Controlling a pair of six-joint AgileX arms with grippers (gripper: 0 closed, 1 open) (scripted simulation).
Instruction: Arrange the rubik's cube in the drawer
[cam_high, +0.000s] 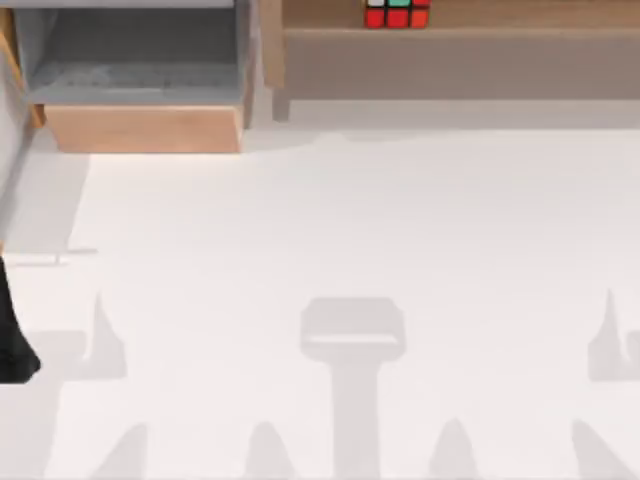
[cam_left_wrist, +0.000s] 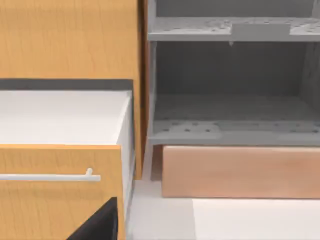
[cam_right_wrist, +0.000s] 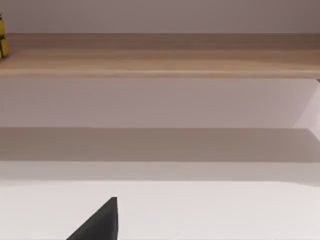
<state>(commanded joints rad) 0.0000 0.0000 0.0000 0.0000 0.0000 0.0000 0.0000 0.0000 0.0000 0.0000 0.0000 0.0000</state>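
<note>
Located the small rubik's cube (cam_high: 397, 13) of black-gridded red, green and white squares on the long tan wooden shelf (cam_high: 460, 45) at the far edge of the white table (cam_high: 330, 220), right of centre. Located the box-shaped drawer (cam_high: 140, 128), with white inner walls and a white-handled orange-wood front panel, at the far left: pulled open, nothing seen inside, well apart from the cube. Judged the step in hand as the first reach for the cube, nothing yet grasped. Judged the right arm the nearer one. Advised a level approach over the shelf lip, centred on two opposite faces and closed squarely — a skewed grip could twist the cube out. Advised clearing the drawer's front panel before lowering. Noted a dark part of the right gripper (cam_right_wrist: 100, 222) low before the shelf, touching nothing; opening could not be told. Noted the left gripper (cam_left_wrist: 97, 225) facing a grey shelf unit beside an orange-wood cabinet (cam_left_wrist: 55, 200) — opening likewise undeterminable.
</note>
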